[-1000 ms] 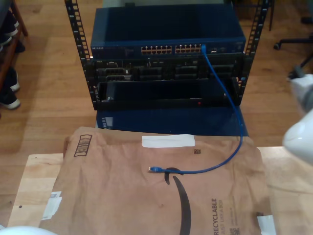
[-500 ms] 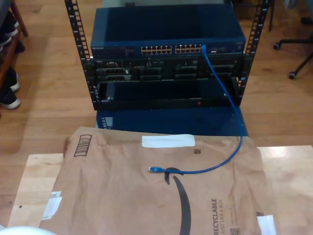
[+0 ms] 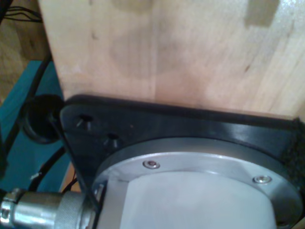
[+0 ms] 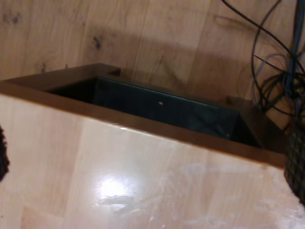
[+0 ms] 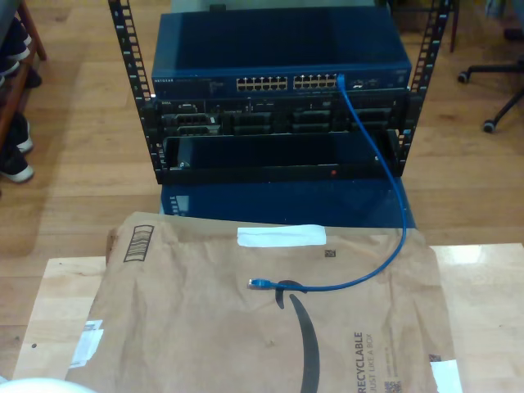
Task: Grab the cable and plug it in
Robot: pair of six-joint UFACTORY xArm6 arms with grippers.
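Note:
The blue cable (image 5: 393,176) has one end plugged into a port at the right of the blue switch (image 5: 278,57) in the exterior view. It hangs down, curves onto the brown paper mailer (image 5: 205,327) and ends in a loose small plug (image 5: 257,282) near the mailer's middle. In the second wrist view, dark textured fingers (image 4: 296,167) sit wide apart at the picture's two edges over bare tabletop, with nothing between them. In the first wrist view, one dark textured finger (image 3: 296,145) is at the picture's edge above an arm base (image 3: 190,191).
The switch sits in a black rack (image 5: 278,147) on the wood floor beyond the table (image 5: 57,303). A black box (image 4: 162,107) and loose thin wires (image 4: 271,71) lie on the floor past the table edge. A white arm part (image 5: 37,385) is at the exterior view's lower left.
A white arm part at the exterior view's right edge has gone out of the picture. The cable and its loose plug have not moved.

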